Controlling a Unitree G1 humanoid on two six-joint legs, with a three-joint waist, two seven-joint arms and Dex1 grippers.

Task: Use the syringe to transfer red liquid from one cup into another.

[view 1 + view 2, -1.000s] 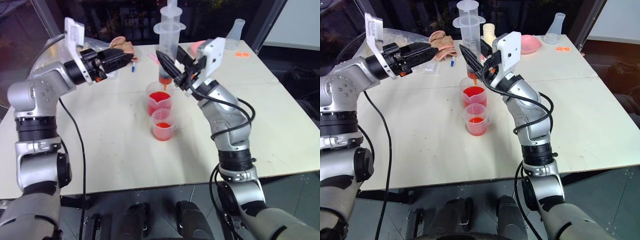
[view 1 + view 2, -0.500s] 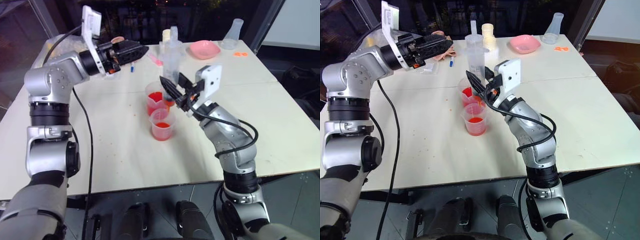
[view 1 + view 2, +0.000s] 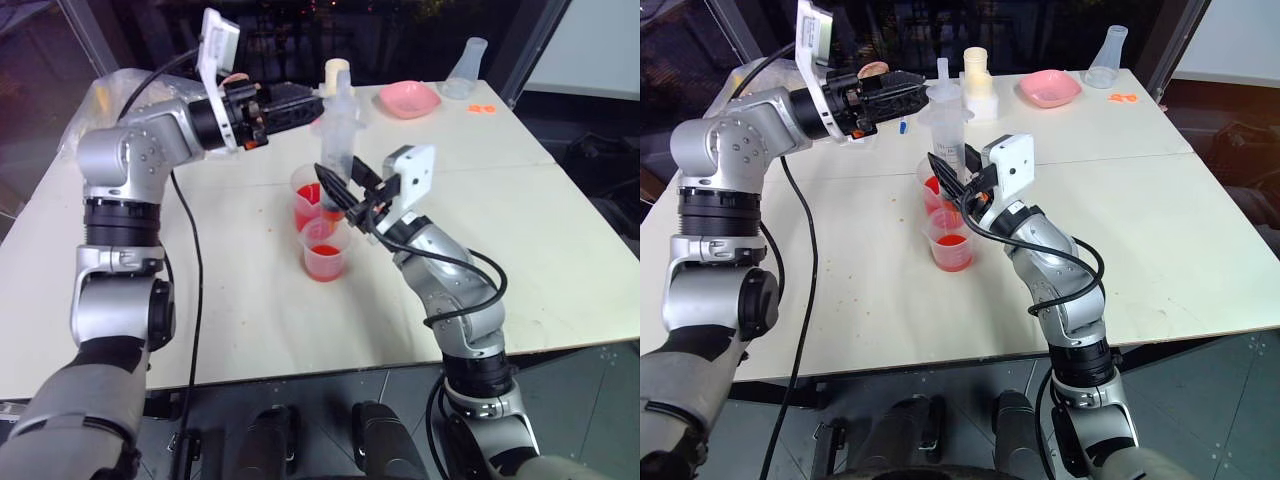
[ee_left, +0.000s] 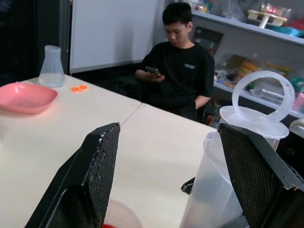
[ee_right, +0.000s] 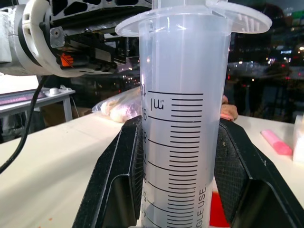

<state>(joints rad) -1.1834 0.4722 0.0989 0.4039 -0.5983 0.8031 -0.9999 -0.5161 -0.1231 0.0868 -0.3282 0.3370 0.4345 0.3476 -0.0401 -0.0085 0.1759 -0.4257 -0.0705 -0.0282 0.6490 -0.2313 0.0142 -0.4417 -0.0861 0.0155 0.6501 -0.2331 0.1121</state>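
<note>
The syringe (image 3: 337, 140) stands upright with my right gripper (image 3: 342, 196) shut on the lower part of its barrel (image 5: 176, 142). Its lower end is at the mouth of the nearer cup, which holds red liquid (image 3: 309, 196). A farther cup, just behind, also holds red liquid. My left gripper (image 3: 312, 100) is open and level, beside the top of the white plunger (image 4: 260, 97). The plunger ring lies close by one of its fingers (image 4: 259, 171).
At the table's far side stand a pink bowl (image 3: 408, 98), a clear flask (image 3: 470, 65), a cream cylinder (image 3: 336, 72) and small orange bits (image 3: 484, 108). A plastic bag (image 3: 100, 110) lies far left. A person (image 4: 178, 61) sits beyond the table.
My right gripper has lowered the syringe until its tip is at the mouth of the nearer cup. My left gripper has swung right, up to the plunger's top, staying open.
</note>
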